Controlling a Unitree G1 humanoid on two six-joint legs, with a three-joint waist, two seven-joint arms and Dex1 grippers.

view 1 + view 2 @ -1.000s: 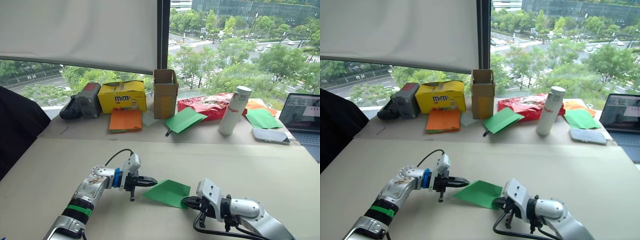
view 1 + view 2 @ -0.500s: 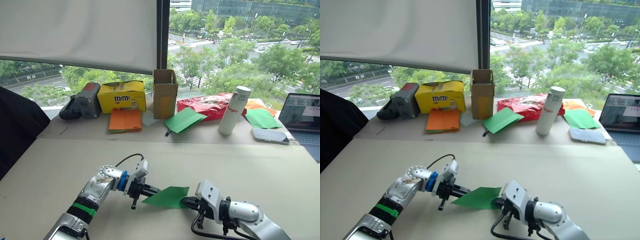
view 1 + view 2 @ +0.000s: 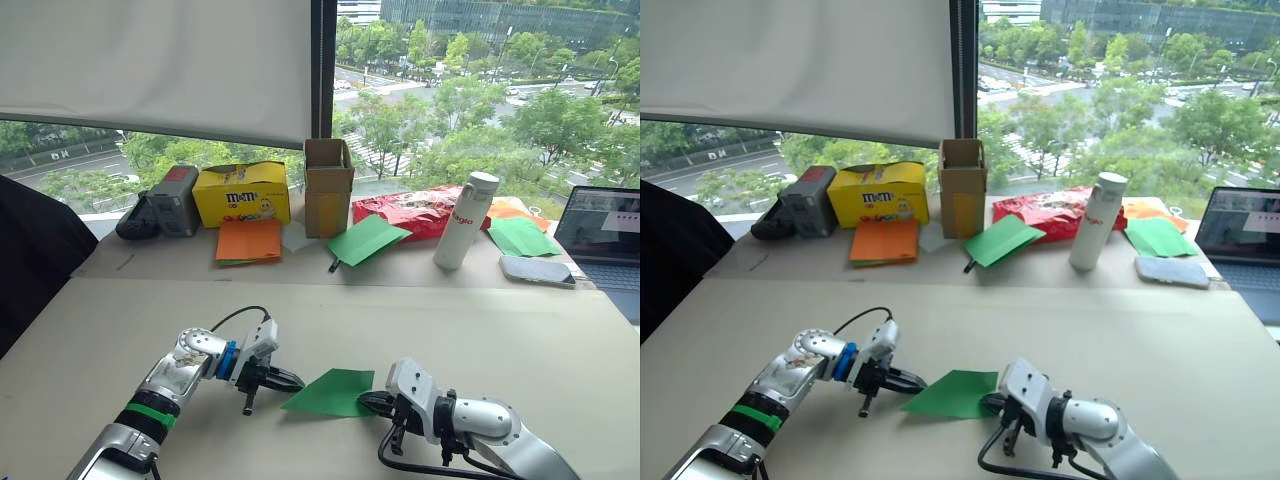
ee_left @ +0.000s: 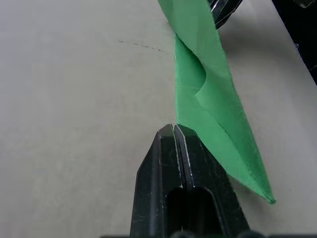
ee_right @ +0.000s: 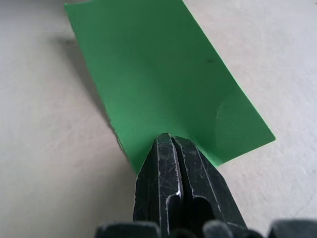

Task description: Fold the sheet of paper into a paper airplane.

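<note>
The sheet of paper (image 3: 335, 392), bright green and slightly curled, lies on the beige table (image 3: 480, 330) near its front edge, between my two grippers. My right gripper (image 3: 368, 402) is shut on the sheet's near right edge; in the right wrist view the sheet of paper (image 5: 158, 79) spreads out from the closed fingertips (image 5: 171, 141). My left gripper (image 3: 297, 381) is shut, its tip at the sheet's left corner. In the left wrist view the sheet of paper (image 4: 208, 104) runs beside the shut fingers (image 4: 173, 148), not between them.
Along the back of the table stand orange paper sheets (image 3: 250, 240), a yellow box (image 3: 243, 192), a cardboard box (image 3: 329, 185), more green sheets (image 3: 368, 240), a red bag (image 3: 410, 210), a white bottle (image 3: 457, 220), a phone (image 3: 538, 270) and a laptop (image 3: 600, 230).
My left gripper pushed in against the sheet's left side, then drew back a little to the left. The sheet now lies flatter and lower. The right gripper has kept its hold.
</note>
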